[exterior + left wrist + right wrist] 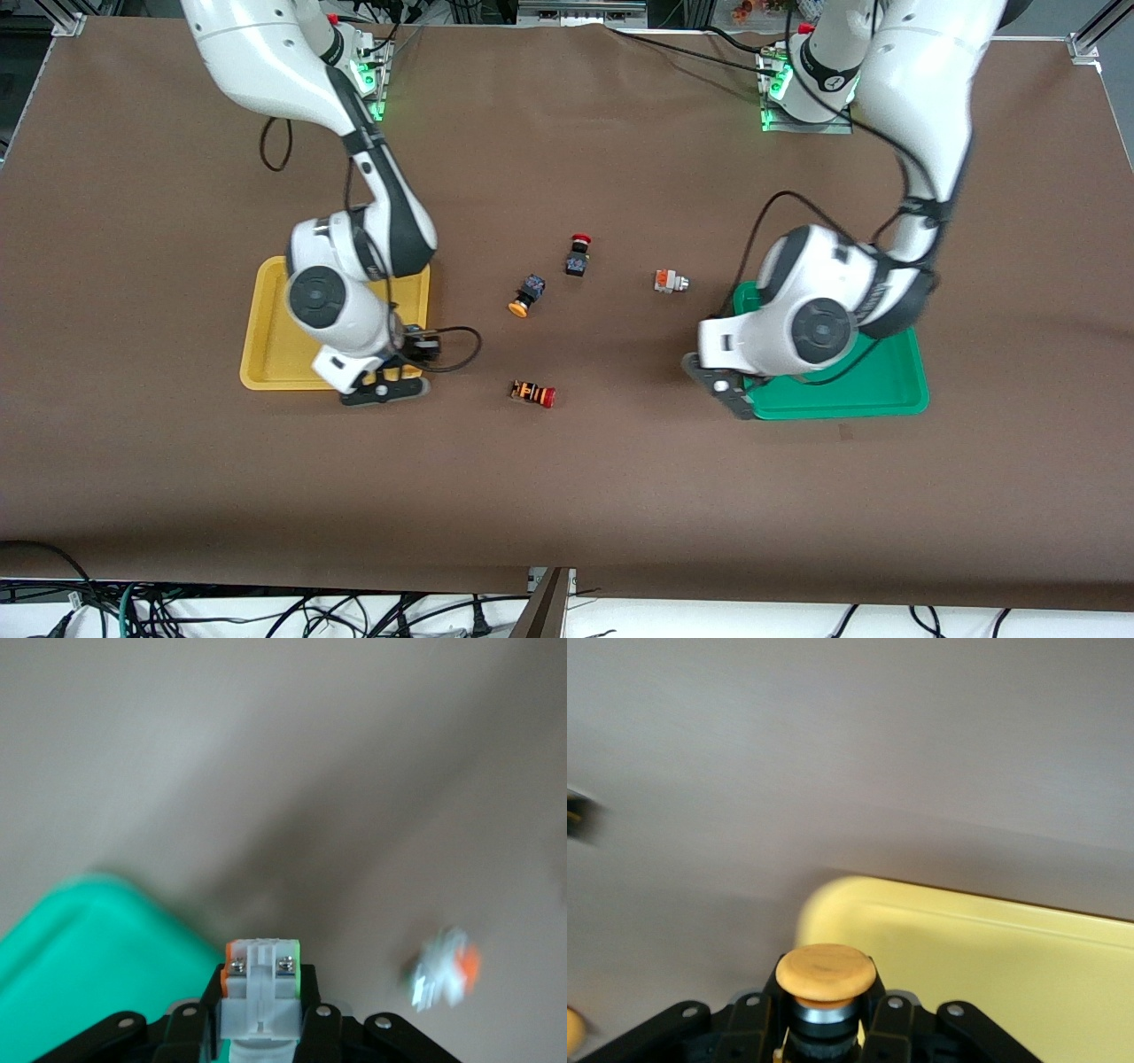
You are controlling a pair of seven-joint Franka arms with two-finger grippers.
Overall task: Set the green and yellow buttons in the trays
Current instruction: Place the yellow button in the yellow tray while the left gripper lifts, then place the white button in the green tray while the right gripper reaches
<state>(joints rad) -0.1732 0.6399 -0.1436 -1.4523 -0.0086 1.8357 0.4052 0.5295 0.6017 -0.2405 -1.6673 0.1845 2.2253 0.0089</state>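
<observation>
Two buttons are being carried and four are loose on the table. A black-bodied switch with a round orange-yellow cap (826, 971) is pinched between the fingers of the right gripper (387, 387), cap pointing away from the wrist, right over the corner of the shallow yellow plastic tray (266, 350) that sits at the right arm's end of the table. A whitish-grey switch with orange and green patches and two silver screws (262, 979) is clamped in the left gripper (728, 392), over the edge of the shallow green plastic tray (877, 390) at the left arm's end.

On the cloth between the trays, a second black-blue switch with an orange-yellow cap (526, 295) is lying on its side, and a second whitish-grey switch with an orange patch and silver tip (670, 282) is seen closer to the green tray. A black switch with a red cap (578, 255) is just beside the yellow-capped one, farther from the front camera. An orange-striped switch with a red cap (532, 393) is lying nearer the camera.

Both white arms are bent down low, wrists over their trays. The table is covered in a brown cloth (567, 496), with cables hanging along the edge nearest the camera.
</observation>
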